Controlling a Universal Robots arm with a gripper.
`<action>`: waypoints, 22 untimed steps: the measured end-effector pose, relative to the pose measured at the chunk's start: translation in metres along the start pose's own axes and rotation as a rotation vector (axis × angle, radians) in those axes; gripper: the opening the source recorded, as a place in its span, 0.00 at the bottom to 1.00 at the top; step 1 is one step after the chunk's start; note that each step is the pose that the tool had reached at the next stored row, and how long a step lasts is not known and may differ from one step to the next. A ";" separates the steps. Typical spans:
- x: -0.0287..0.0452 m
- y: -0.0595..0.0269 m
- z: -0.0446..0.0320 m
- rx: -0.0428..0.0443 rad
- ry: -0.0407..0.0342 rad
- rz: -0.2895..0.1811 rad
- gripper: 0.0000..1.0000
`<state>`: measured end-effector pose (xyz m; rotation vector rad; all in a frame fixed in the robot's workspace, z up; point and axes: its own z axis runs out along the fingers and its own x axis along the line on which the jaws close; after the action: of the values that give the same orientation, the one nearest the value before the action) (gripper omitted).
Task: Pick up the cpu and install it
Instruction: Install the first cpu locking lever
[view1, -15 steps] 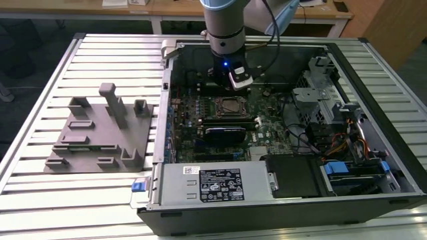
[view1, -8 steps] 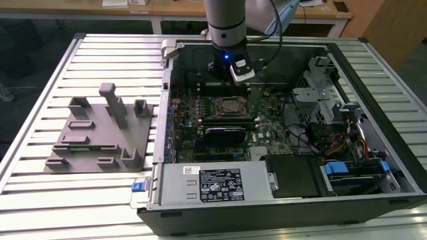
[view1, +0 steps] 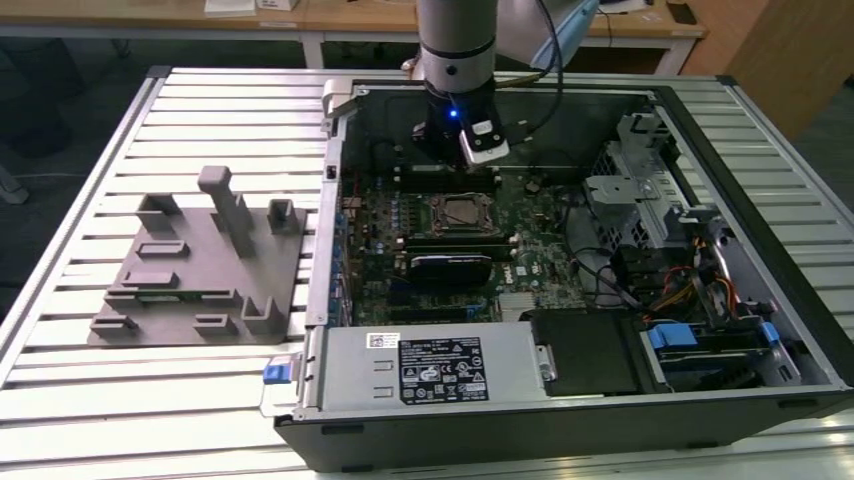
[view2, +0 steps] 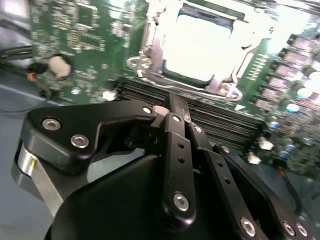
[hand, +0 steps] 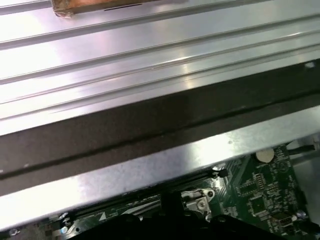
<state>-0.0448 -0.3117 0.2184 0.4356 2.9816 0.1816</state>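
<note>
The cpu (view2: 200, 45) is a bright silvery-white square lying flat inside the metal-framed socket (view2: 150, 47) on the green motherboard (view2: 75, 30). In the exterior view the socket (view1: 461, 212) sits mid-board in the open computer case. My gripper (view1: 451, 158) hangs over the board's far side, just behind the socket and apart from it. In the second wrist view the black gripper (view2: 175, 107) looks shut, with nothing seen between its fingers, above the memory slots (view2: 225, 122) beside the socket. The first wrist view catches the gripper's tip (hand: 169, 202) near the case's rear wall (hand: 150, 165).
A grey fixture (view1: 200, 265) with upright posts stands on the slatted metal table (view1: 80, 380) at the exterior view's left. The labelled power supply (view1: 427, 365) fills the case's near end. Drive cages and cables (view1: 667, 250) crowd the exterior view's right.
</note>
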 end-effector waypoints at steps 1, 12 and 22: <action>-0.0007 0.0002 0.0002 0.0063 0.0129 0.001 0.11; -0.0077 -0.0080 0.0000 0.0239 0.0107 -0.001 0.11; -0.0120 -0.0220 -0.0001 0.0914 0.0050 -0.009 0.11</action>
<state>-0.0395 -0.3361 0.2167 0.4328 3.0051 0.0457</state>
